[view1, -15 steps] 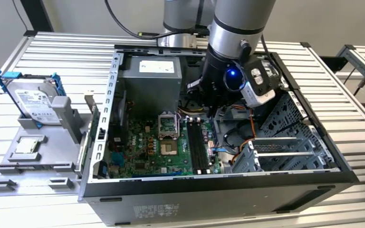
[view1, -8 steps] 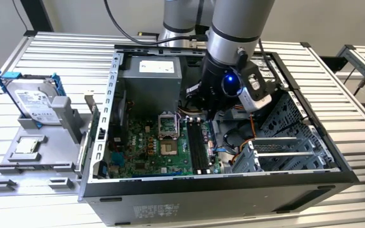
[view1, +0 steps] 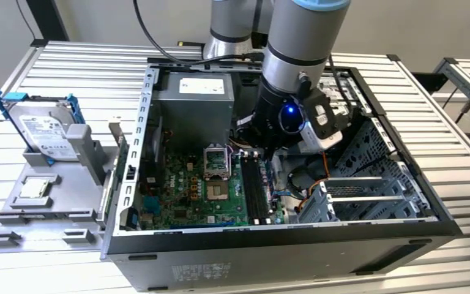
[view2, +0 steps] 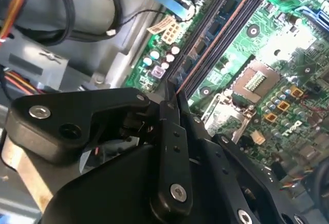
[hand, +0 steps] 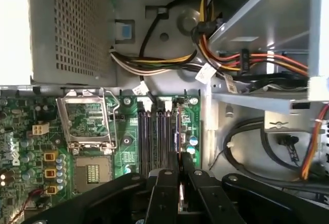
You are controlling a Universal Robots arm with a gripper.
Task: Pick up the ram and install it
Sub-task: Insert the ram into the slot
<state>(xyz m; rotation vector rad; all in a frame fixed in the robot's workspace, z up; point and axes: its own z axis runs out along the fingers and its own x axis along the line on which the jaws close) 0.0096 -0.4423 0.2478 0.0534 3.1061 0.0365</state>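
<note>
Claw (view2: 174, 93) pinches ram (view2: 205, 49) inside case (view1: 300, 257) on slatted metal table (view1: 431, 79).

In the first wrist view the end effector's (hand: 180, 168) fingers (hand: 165, 188) hide most of the ram (hand: 180, 196), baring only a thin edge, and in the exterior view the arm (view1: 300, 43), cut off at twelve o'clock, hides the grasp itself.

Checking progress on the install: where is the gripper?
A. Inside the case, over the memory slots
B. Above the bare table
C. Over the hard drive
A: the gripper, shut on the ram, is inside the case over the slots.
</note>
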